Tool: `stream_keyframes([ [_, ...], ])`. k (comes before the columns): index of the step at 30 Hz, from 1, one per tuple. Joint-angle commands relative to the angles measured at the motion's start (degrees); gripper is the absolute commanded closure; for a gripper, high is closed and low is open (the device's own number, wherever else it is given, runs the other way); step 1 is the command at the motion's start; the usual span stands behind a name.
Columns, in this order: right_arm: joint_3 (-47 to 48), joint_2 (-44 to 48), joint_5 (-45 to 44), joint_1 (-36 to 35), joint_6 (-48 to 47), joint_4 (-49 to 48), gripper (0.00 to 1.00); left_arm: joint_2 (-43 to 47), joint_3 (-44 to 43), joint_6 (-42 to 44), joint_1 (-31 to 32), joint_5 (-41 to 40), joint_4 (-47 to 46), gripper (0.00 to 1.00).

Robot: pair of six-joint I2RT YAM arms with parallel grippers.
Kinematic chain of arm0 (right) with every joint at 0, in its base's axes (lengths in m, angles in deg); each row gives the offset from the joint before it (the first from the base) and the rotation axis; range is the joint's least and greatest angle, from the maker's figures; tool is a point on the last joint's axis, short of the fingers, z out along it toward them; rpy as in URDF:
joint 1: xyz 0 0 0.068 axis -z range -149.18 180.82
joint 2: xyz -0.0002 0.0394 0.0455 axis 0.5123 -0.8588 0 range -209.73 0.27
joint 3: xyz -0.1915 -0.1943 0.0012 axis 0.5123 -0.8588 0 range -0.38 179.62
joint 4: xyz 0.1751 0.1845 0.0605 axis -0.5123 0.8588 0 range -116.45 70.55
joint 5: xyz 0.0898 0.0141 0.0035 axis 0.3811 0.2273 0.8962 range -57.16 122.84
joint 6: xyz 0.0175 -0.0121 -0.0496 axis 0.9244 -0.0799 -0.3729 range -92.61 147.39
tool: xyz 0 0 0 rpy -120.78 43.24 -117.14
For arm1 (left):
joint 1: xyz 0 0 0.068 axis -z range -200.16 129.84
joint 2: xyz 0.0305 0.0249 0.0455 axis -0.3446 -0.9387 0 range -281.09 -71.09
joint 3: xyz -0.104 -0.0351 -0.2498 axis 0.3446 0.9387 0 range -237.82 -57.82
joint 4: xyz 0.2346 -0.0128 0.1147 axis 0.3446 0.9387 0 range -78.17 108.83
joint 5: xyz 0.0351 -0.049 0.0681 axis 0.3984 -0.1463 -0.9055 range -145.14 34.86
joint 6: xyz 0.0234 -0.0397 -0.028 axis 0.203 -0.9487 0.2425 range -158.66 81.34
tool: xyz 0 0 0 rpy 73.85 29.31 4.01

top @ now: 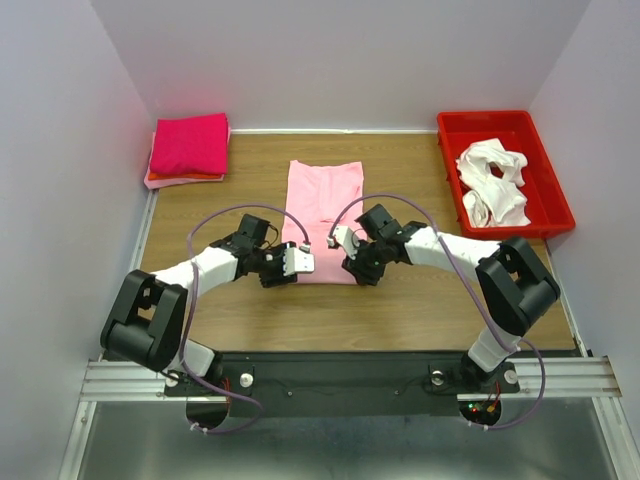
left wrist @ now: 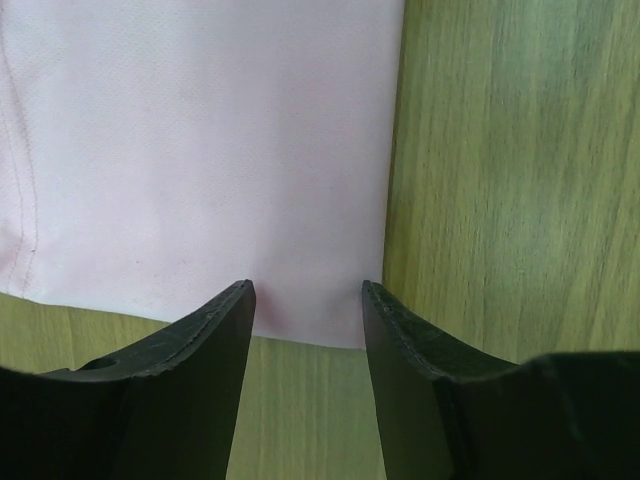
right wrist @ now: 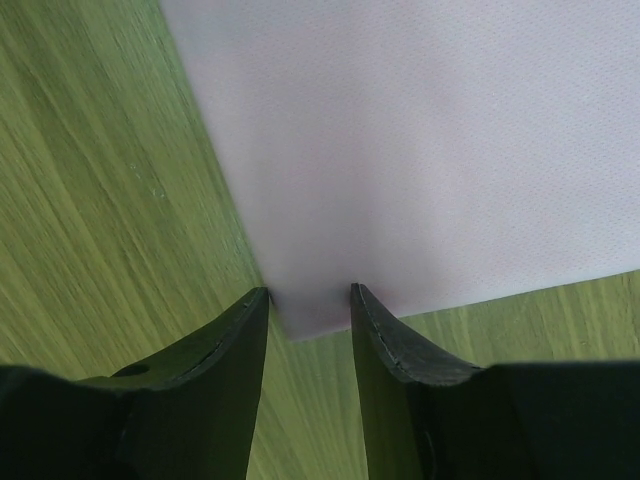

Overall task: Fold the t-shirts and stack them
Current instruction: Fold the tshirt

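Soft, light and limp shirt (top: 322, 215): likely to sag and drape from any hold, to crease at a pinch, and to slide easily over the smooth wood table (top: 430, 300). No stiffness to rely on, so probably best taken at two points at once. Best bet: the two near corners, each pinched through every layer, a little in from the edge to keep the layers together. Probably wants an even lift on both sides to keep the fold square.

Left gripper (left wrist: 306, 290) poised at one near corner, fingers parted a modest way, the corner of the cloth showing in the gap, nothing clamped. Right gripper (right wrist: 308, 292) likewise at the other near corner, fingers parted slightly narrower, clamping nothing. Contact of tips with cloth: cannot tell.

Lies at the middle of the top view as a pale pink strip running near to far, seemingly folded in at the sides, flat and smooth. Shows a faint seam down the left of the left wrist view. Sits well apart from the stack (top: 190, 148) at upper left and from the red bin (top: 490, 118) of white shirts (top: 492, 180) at upper right.
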State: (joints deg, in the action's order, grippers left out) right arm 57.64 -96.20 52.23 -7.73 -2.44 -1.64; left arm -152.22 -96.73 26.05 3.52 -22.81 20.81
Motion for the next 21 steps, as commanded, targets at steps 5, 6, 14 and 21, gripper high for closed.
stream_keyframes([
  [5, -0.36, 2.77, -1.29, -2.06, -0.23, -2.58, 0.55, -1.5, -1.51, 0.95, 0.84, -0.17, 1.65, 0.49],
  [6, -0.36, 2.77, -1.29, -2.32, -0.23, -2.41, 0.54, -1.15, -1.6, 1.03, 0.84, -0.17, 2.18, 0.5],
  [14, -2.29, 2.86, -2.26, -3.11, -1.73, -2.41, 0.52, 1.4, -1.86, 1.56, 1.37, 0.27, 6.32, 0.5],
  [21, -4.49, 1.63, -4.1, -3.12, -3.4, -4.34, 0.52, 1.05, -0.81, 2.0, 1.54, 0.45, 7.55, 0.49],
])
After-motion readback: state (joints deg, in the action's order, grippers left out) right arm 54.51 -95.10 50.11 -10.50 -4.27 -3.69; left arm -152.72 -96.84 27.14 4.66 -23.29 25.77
